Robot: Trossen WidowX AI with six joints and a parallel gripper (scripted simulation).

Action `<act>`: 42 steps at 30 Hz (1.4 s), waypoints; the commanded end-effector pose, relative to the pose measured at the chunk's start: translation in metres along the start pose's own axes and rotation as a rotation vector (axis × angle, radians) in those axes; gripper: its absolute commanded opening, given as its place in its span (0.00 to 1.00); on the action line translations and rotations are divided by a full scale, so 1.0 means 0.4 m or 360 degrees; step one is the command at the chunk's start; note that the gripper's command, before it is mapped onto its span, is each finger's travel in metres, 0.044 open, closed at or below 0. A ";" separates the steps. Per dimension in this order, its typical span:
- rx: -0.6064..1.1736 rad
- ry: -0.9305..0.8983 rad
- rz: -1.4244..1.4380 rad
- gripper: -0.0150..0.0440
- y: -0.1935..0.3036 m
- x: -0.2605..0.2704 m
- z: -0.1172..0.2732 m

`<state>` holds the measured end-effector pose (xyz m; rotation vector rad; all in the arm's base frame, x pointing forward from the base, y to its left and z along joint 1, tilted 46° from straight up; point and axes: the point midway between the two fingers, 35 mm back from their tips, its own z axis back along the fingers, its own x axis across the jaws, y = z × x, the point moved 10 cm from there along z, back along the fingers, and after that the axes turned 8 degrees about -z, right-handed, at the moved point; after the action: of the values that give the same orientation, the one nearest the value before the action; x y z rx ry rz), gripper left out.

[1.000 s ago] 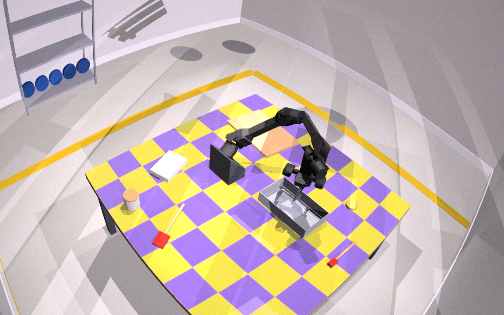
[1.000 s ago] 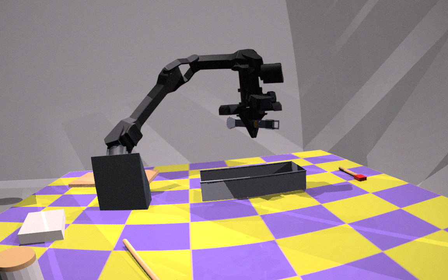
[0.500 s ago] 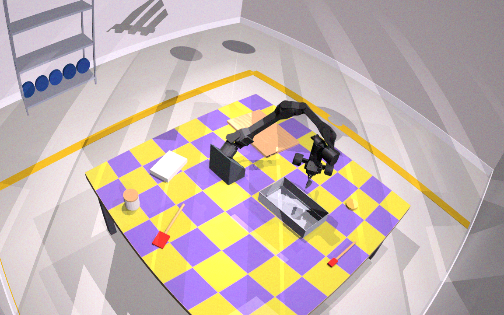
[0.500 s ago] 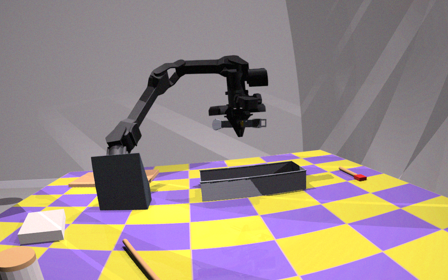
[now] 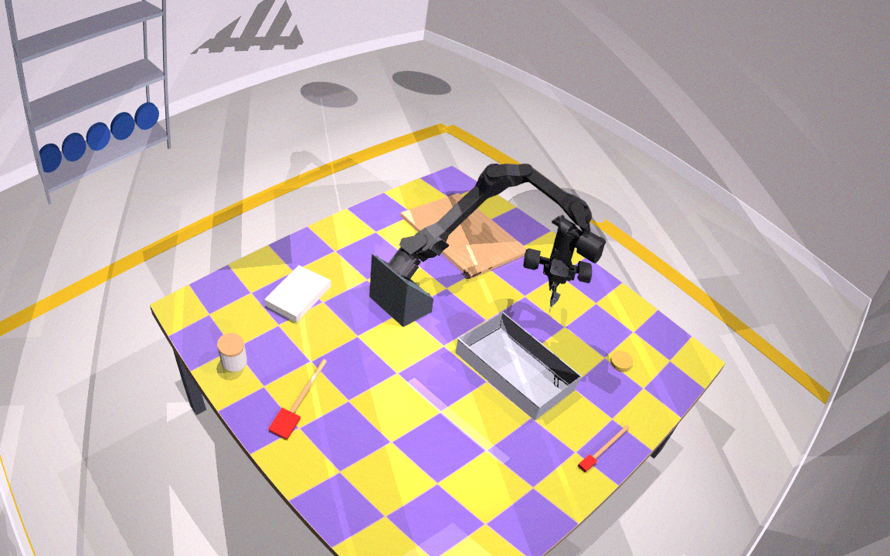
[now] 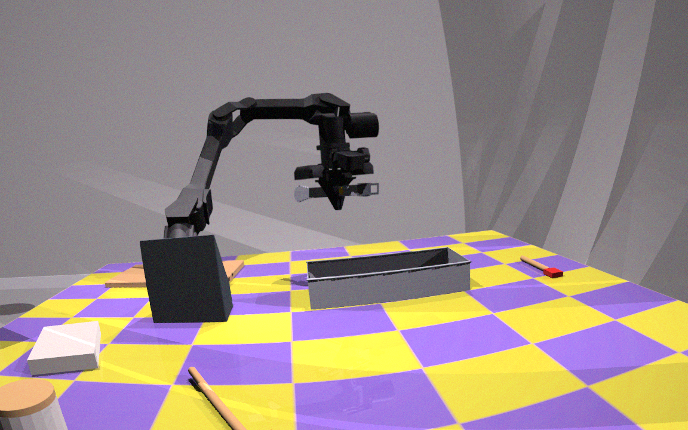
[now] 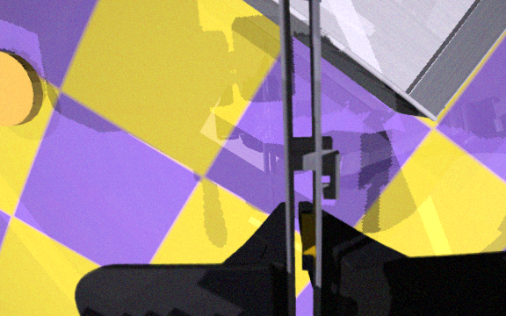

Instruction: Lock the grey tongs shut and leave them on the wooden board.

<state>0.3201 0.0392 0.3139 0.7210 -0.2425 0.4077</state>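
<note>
My gripper (image 5: 553, 303) (image 6: 338, 205) (image 7: 294, 211) points down and is shut on the grey tongs (image 6: 317, 192) (image 7: 317, 110), high above the table beside the roasting tin (image 5: 558, 397) (image 6: 389, 286) (image 7: 459, 61). The tongs hang about level in the exterior view, scalloped tip on the left and square loop on the right. In the wrist view their two arms run nearly parallel with a narrow gap. I cannot tell whether the lock is engaged. The tin shows no tongs on it. The wooden board (image 5: 504, 245) (image 6: 236, 270) lies flat at the back, partly hidden by the arm.
A white block (image 5: 297, 292) (image 6: 65, 346), a lidded jar (image 5: 232, 357) (image 6: 22, 398) and a red-headed spatula (image 5: 284, 423) lie on the left side of the top view. An orange disc (image 5: 621, 360) (image 7: 3, 88) and a small red-headed tool (image 5: 587, 462) (image 6: 552, 272) lie beyond the tin.
</note>
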 end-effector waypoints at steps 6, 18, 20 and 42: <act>0.0011 -0.0016 0.0119 0.00 0.148 -0.052 0.010; 0.0067 -0.0043 0.0271 0.00 0.304 -0.149 0.033; 0.0071 -0.0045 0.0280 0.00 0.312 -0.156 0.034; -0.0044 0.0158 0.0375 0.00 0.437 -0.211 -0.037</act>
<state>0.1783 0.1365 0.3757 0.6670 -0.2488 0.6470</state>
